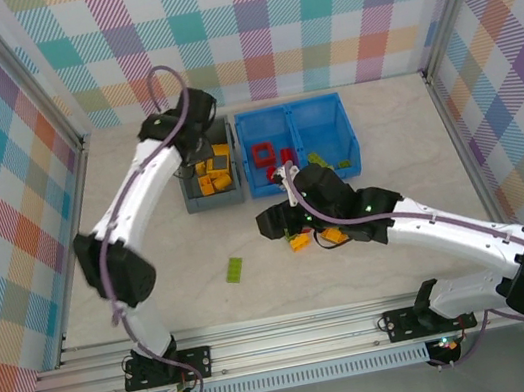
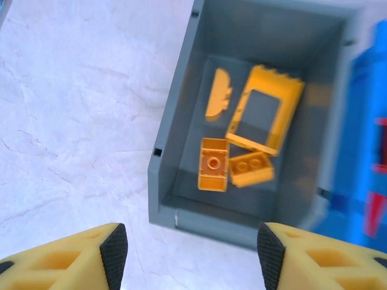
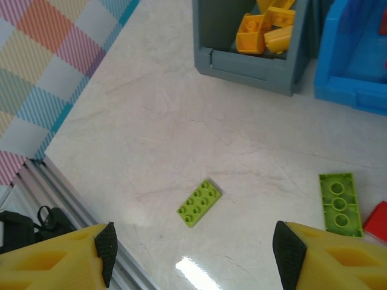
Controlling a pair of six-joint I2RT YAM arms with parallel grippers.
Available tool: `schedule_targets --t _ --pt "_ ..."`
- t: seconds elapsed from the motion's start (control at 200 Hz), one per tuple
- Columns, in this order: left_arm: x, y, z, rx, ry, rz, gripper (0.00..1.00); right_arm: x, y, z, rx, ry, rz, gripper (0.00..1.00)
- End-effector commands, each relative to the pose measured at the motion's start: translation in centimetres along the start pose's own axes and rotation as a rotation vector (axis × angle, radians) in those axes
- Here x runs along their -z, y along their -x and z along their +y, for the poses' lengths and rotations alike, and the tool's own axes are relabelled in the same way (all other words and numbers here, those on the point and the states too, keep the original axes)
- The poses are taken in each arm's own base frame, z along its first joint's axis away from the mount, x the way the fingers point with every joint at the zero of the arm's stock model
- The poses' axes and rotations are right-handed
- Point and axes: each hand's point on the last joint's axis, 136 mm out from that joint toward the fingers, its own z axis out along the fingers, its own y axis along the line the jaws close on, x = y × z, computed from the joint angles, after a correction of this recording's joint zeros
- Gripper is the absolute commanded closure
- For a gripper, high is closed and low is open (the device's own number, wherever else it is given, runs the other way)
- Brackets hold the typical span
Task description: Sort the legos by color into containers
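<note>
Left wrist view: four yellow bricks (image 2: pixel 213 164) lie on the floor of the grey bin (image 2: pixel 175 121). One is a frame-shaped piece tilted in the upper middle of the frame, one a half-round piece to its left, and two are small studded blocks touching each other below. The blue bin (image 2: pixel 363 121) stands just beside the grey one at the right edge, blurred, with something red inside. Pale marbled desk (image 2: pixel 72 121) fills the left half. The left hand (image 2: pixel 191 257) hovers over the near wall of the grey bin, its two dark-tipped fingers wide apart and nothing between them.

From the right wrist, a lime green plate (image 3: pixel 199 203) lies flat on the desk in the lower middle, set at a slant. A second green brick (image 3: pixel 337 202) sits at the right, just beside a red piece (image 3: pixel 378 221) cut off by the frame edge. Both bins show along the top. The right hand (image 3: pixel 195 257) hangs above the green plate — fingers spread wide, gripping nothing.

In the top external view, red pieces (image 1: pixel 263 155) rest in the blue bin's left compartment, and a few yellow-orange bricks (image 1: pixel 300 241) lie on the desk below it — near the right arm's wrist.
</note>
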Motion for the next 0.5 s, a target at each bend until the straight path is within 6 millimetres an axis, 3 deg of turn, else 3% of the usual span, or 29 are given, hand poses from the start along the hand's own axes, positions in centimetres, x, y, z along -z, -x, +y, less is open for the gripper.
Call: schedule_targets --t 0.0,0.115,0.27,0.4,0.495 --pt "5.4 -2.7 -1.1 -0.041 -0.219 0.012 0.37 0.7 0.3 -1.0 -0.053 -0.062 -0.013 0.3" --pt "8.2 -7.6 -2.6 -0.036 -0.483 0.081 0.33 0.7 -0.7 -3.3 -0.1 -0.173 0.0 0.31" --pt "10.7 -13.4 -2.4 0.021 -0.646 0.13 0.32 2.5 -2.2 -9.3 -0.224 -0.453 0.05 0.31" --pt "11.1 -18.1 -3.2 0.018 -0.711 0.138 0.34 3.2 -3.5 -11.8 -0.312 -0.519 0.08 0.32" --pt "10.8 -20.3 -3.3 0.031 -0.72 0.109 0.34 3.7 -3.7 -13.1 -0.347 -0.565 0.081 0.33"
